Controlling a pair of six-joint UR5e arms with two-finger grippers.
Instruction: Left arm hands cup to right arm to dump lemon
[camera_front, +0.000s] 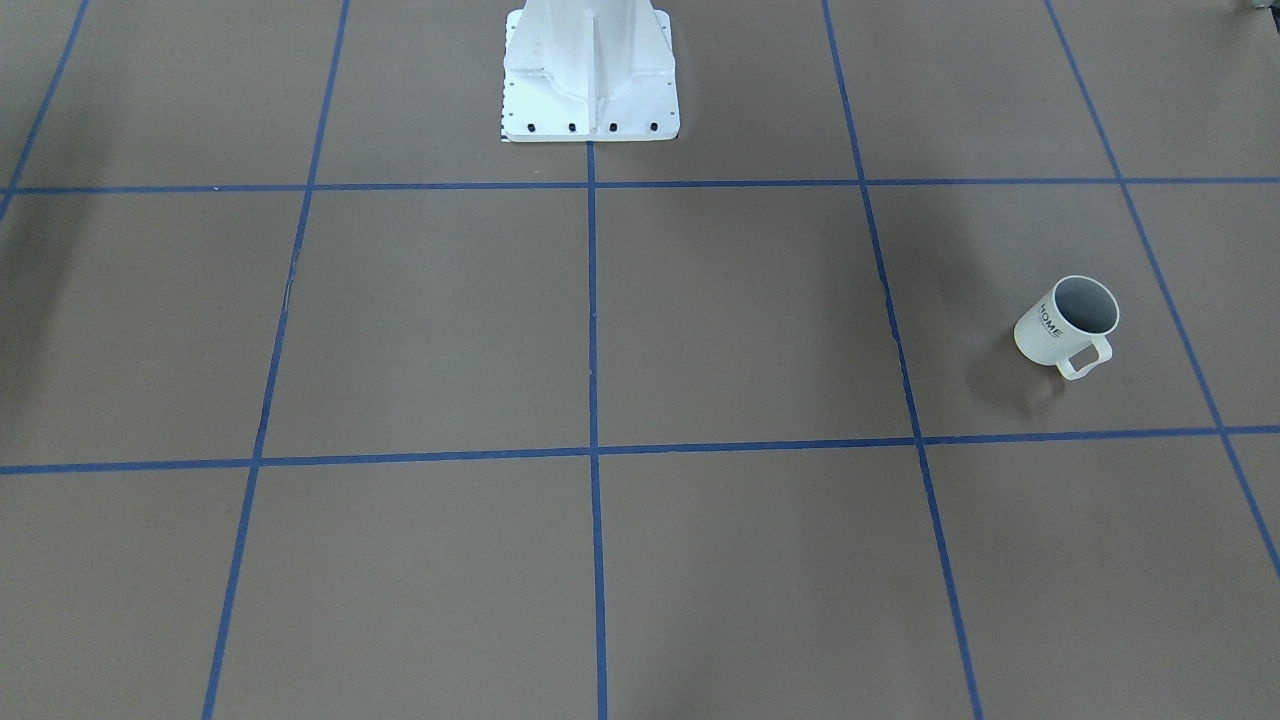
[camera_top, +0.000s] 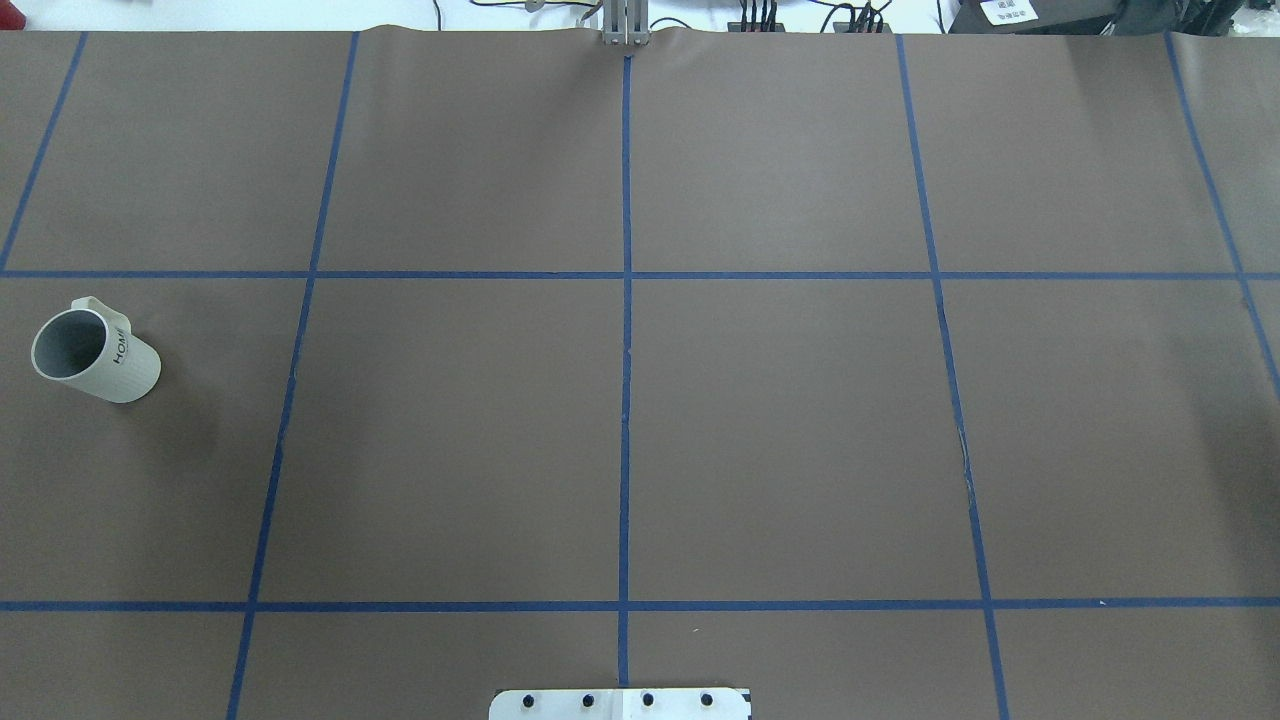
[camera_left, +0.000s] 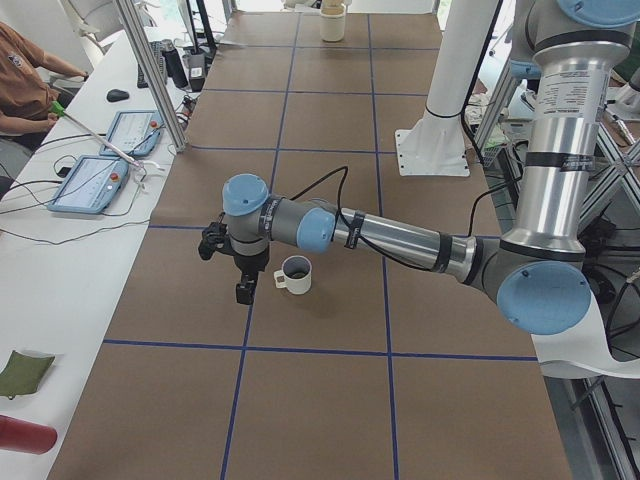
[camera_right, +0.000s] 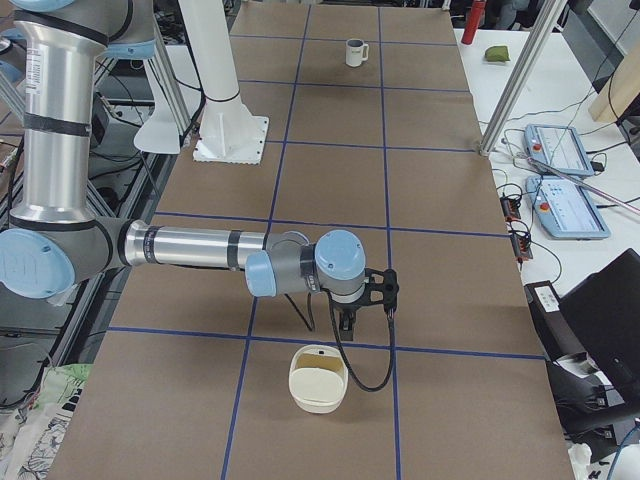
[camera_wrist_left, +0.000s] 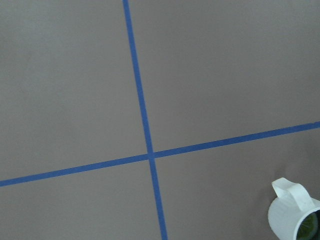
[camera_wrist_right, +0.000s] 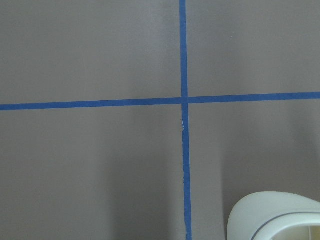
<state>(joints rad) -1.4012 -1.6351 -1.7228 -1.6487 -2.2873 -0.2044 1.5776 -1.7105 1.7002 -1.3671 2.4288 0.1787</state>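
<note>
Item: cup (camera_left: 295, 274), upright on table (camera_left: 330, 400), just beside and below my left gripper (camera_left: 243, 285); lemon (camera_wrist_left: 311, 226) apparently inside. Open or closed: open. Step: pre-grasp. Next: shift over cup, descend, pinch wall.

Your table (camera_top: 780, 430) is covered in brown paper with a blue tape (camera_top: 626, 400) grid. Clock taken from the overhead view, table centre as hub: cup (camera_top: 110, 362) upright at 9 o'clock, handle toward 12. White base plate (camera_top: 620, 704) at 6. Cream container (camera_right: 318, 378) at 3, off the overhead frame.
</note>
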